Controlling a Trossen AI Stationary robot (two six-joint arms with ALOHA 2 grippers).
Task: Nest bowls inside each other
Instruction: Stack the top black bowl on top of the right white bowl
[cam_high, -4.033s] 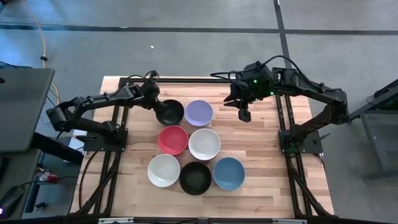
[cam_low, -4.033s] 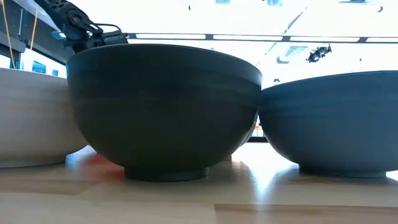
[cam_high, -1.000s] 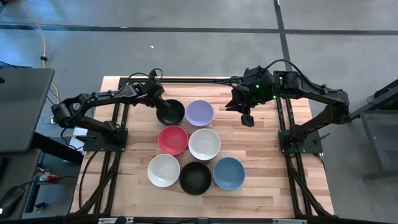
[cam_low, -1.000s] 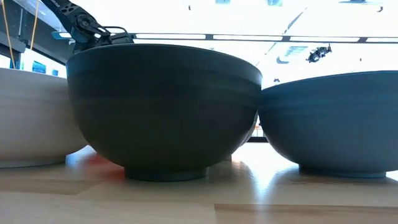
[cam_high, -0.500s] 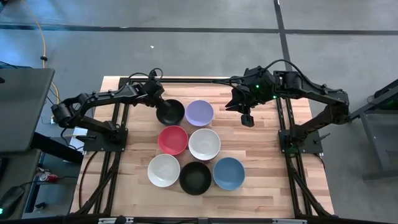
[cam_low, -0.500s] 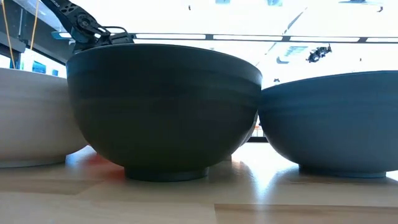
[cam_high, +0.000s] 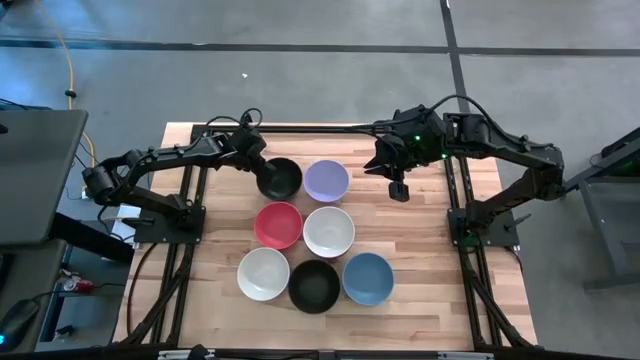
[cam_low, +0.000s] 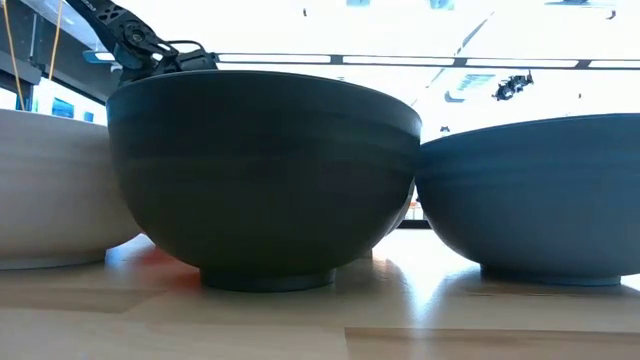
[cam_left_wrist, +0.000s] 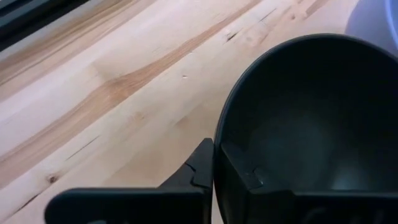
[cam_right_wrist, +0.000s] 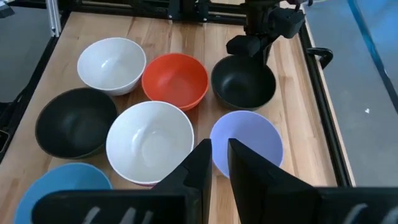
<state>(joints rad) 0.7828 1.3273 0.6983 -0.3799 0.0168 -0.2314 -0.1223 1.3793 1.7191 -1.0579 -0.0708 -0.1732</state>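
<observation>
My left gripper (cam_high: 262, 170) is shut on a black bowl (cam_high: 281, 178) at the far middle of the table, next to a lavender bowl (cam_high: 326, 181). Nearer stand a red bowl (cam_high: 278, 224), a white bowl (cam_high: 328, 231), another white bowl (cam_high: 263, 273), a second black bowl (cam_high: 315, 285) and a blue bowl (cam_high: 368, 278), each on its foot on the wood. My right gripper (cam_high: 397, 189) hovers slightly open and empty to the right of the lavender bowl (cam_right_wrist: 245, 143). My left gripper holds the black bowl by its rim (cam_left_wrist: 216, 146) on the side toward the table's left edge. One finger (cam_left_wrist: 239, 175) is inside the bowl and one finger (cam_left_wrist: 198, 174) outside. The fingers slant down from the table's left. The bowl sits upright; whether its foot touches the table I cannot tell.
Dark frame rails (cam_high: 195, 190) and the arm bases run along the table's left and right sides. In the low view the near black bowl (cam_low: 260, 180), the blue bowl (cam_low: 540, 200) and a white bowl (cam_low: 45, 190) block the view. Bare wood (cam_high: 430, 260) lies right of the bowls.
My left gripper has moved a little toward the table's right edge with the black bowl, which now stands further right, just as close to the lavender bowl. The lavender bowl has shifted slightly right too.
</observation>
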